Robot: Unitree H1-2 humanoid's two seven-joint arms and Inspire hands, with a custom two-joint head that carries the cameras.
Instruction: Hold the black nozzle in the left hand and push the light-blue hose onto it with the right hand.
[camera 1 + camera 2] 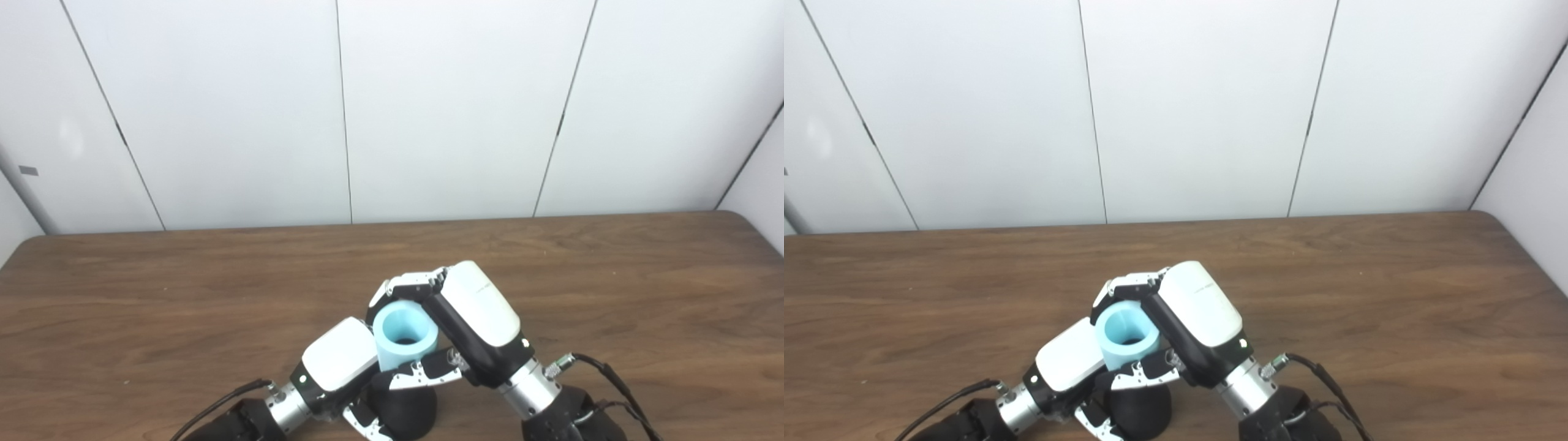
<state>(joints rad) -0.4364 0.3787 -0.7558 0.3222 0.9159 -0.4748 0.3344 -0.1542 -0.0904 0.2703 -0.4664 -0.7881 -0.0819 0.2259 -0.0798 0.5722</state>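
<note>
Nearest the camera, at the bottom edge, the black nozzle (404, 411) is sitting low between the two wrists, a rounded dark body that is widening toward the bottom of the view. Robot's left hand (340, 362) is coming in from the lower left with its white back facing up, and its fingers (366, 424) are curling around the nozzle's left side, gripping it. Directly above the nozzle, the light-blue hose (405, 334) is standing roughly upright with its open round mouth facing the camera, showing a darker hollow inside; its lower end is meeting the top of the nozzle, though how far it is seated over the nozzle cannot be told, since the hands are hiding the joint. Right hand (471, 321) is reaching in from the lower right, tilted up and to the left, and it is wrapping the hose: its fingers (409, 285) are closing over the far side of the tube while the thumb is pressing along the near side just below the rim. Both hands are touching or nearly touching each other beside the hose. Everything is hovering over the near middle of the brown wooden desk (184, 294), with pale wall panels (245, 110) standing behind it.
</note>
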